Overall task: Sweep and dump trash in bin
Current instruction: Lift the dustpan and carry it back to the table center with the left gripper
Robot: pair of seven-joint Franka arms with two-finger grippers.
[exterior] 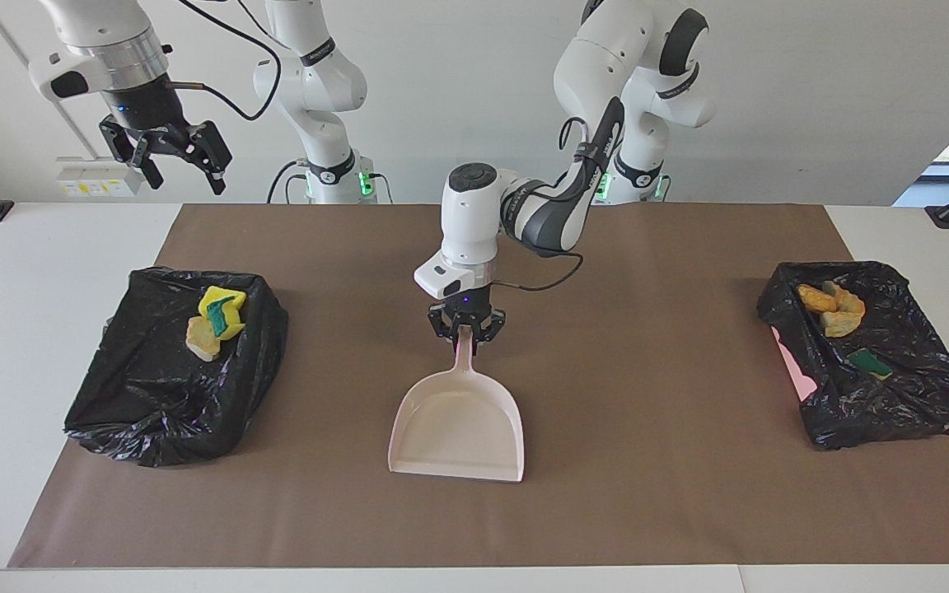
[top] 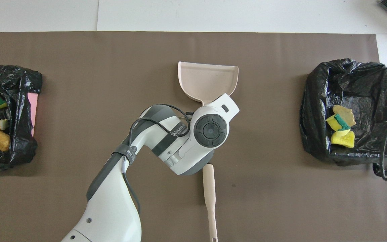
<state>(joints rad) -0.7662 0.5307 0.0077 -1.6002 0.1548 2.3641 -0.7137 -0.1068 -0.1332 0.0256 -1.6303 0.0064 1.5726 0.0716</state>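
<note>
My left gripper point(exterior: 466, 333) is shut on the handle of the pale pink dustpan point(exterior: 458, 428), which sits low at the middle of the brown mat, mouth facing away from the robots. The pan point(top: 208, 79) looks empty. Trash lies in two black-bagged bins. The bin point(exterior: 153, 403) at the right arm's end holds a yellow-green sponge point(exterior: 222, 311) and a beige chunk point(exterior: 201, 339). The bin point(exterior: 903, 395) at the left arm's end holds orange-brown chunks point(exterior: 829, 309) and a green-faced sponge point(exterior: 868, 362). My right gripper point(exterior: 184, 169) hangs open and empty, high above the table edge near that arm's bin.
The beige hand brush point(top: 209, 195) lies on the mat nearer to the robots than the dustpan, its bristle end under my left wrist. A pink edge point(exterior: 792, 362) shows beside the bin at the left arm's end.
</note>
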